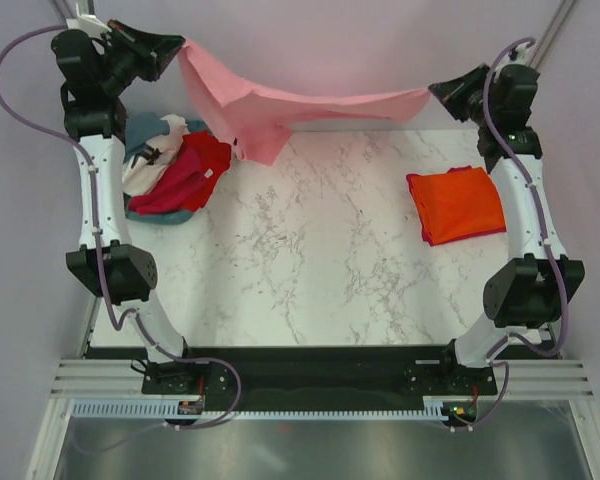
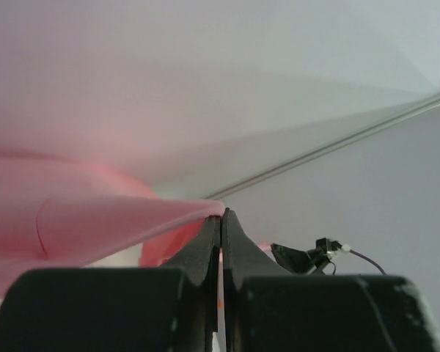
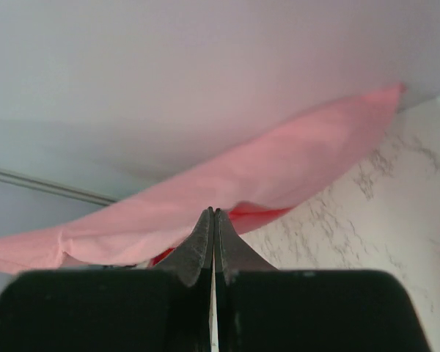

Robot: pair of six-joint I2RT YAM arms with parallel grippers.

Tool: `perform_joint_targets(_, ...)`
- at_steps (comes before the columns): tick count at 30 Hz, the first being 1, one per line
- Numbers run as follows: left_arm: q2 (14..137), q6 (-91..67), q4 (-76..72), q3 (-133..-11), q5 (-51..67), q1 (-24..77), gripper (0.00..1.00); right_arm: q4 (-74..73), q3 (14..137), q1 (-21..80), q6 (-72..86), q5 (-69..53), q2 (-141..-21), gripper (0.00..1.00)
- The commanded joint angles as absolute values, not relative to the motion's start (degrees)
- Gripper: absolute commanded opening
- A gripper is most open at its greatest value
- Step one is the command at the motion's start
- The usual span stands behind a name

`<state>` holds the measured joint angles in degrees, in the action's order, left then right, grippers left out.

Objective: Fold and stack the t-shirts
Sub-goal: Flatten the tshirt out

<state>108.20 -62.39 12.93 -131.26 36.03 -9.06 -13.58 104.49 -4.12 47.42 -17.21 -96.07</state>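
Observation:
A light pink t-shirt (image 1: 280, 105) hangs stretched in the air across the back of the table, sagging in the middle. My left gripper (image 1: 180, 47) is shut on its left corner, high at the back left; in the left wrist view the pink cloth (image 2: 95, 227) runs off to the left from the closed tips of that gripper (image 2: 221, 214). My right gripper (image 1: 432, 92) is shut on the shirt's right corner at the back right; the right wrist view shows the pink cloth (image 3: 264, 172) spreading beyond the closed tips of my right gripper (image 3: 214, 213). A folded bright orange t-shirt (image 1: 458, 204) lies at the right.
A heap of unfolded shirts sits at the back left: red and magenta (image 1: 185, 175), white (image 1: 150, 160) and teal-grey (image 1: 145, 130). The marble table top (image 1: 310, 260) spreads between heap and orange shirt. A pale backdrop wall (image 1: 330, 40) rises behind.

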Motion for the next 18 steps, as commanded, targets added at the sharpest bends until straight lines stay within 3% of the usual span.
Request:
perform_joint_targets(1, 103.99, -58.55, 10.9, -121.76, 42.18, -9.14, 0.02, -8.97, 93.27, -4.83, 48.17, -20.48, -94.93, 0.0)
perform_joint_targets(4, 96.79, -53.37, 10.9, -101.78, 43.07, -8.79, 0.02, -7.3, 84.4, -6.06, 46.85, -20.74, -92.99, 0.0)
perform_joint_targets(10, 83.86, -43.17, 10.81, -75.64, 38.24, -8.09, 0.02, -5.45, 68.84, -7.21, 43.16, -20.74, -90.09, 0.0)
perform_joint_targets(18, 69.8, -39.47, 11.86, -52.75, 36.83, -7.65, 0.02, -3.78, 50.31, -7.29, 39.03, -19.87, -85.35, 0.0)
